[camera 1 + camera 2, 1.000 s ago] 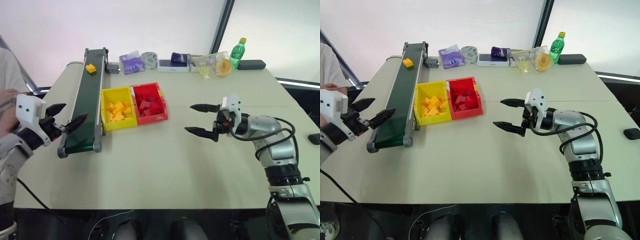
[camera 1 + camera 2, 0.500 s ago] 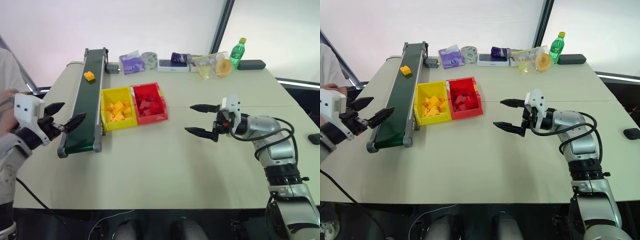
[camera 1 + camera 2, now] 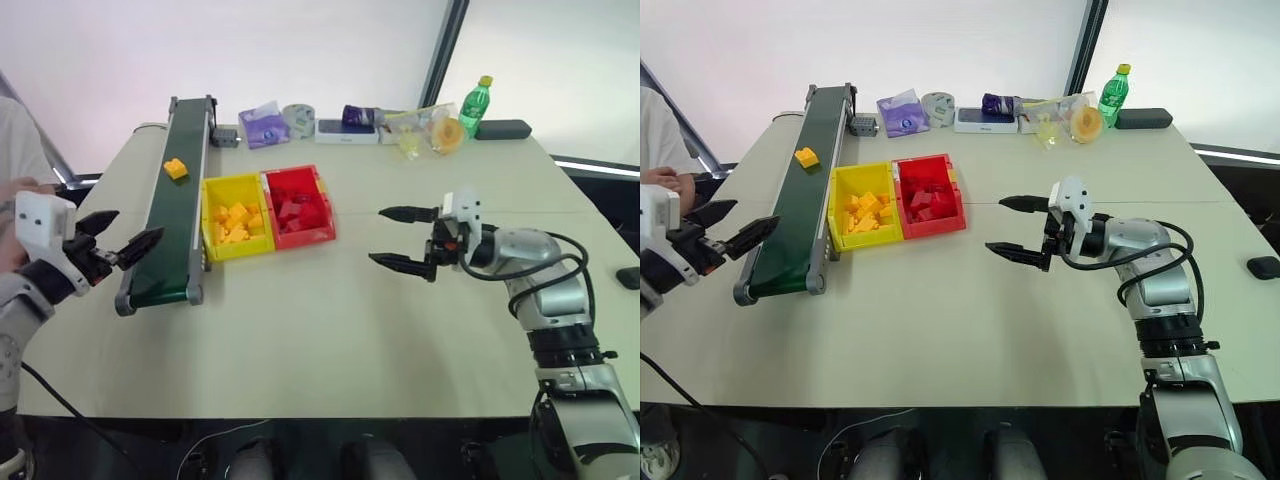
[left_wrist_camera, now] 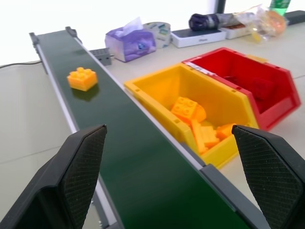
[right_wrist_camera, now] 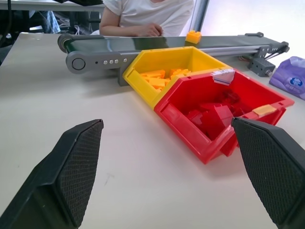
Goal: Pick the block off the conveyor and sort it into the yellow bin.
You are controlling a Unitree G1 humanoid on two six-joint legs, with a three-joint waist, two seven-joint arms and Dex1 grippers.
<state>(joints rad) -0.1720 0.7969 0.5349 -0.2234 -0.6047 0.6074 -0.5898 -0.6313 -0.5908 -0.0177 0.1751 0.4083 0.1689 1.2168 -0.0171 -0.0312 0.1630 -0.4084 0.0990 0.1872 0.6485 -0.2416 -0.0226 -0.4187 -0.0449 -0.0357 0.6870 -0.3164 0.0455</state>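
A small yellow-orange block [image 3: 176,168] rides on the dark green conveyor [image 3: 170,225], about a third of the way down from its far end. In the left wrist view the block [image 4: 82,78] lies ahead on the belt. My left gripper [image 3: 140,222] hangs open just left of the conveyor's near end, level, holding nothing. The yellow bin [image 3: 238,249] sits against the conveyor's right side with several yellow blocks inside. Out over the bare table to the right of the bins, my right gripper [image 3: 376,235] is open and empty, pointing left at them.
A red bin [image 3: 312,234] of red blocks touches the yellow bin's right side. A tissue pack [image 3: 264,127], tape roll, flat boxes, bags and a green bottle [image 3: 474,103] line the far edge. A person in a white shirt [image 5: 143,14] sits left of the conveyor.
The block has travelled down the belt toward the near end. Both grippers stay open and hold about where they were.
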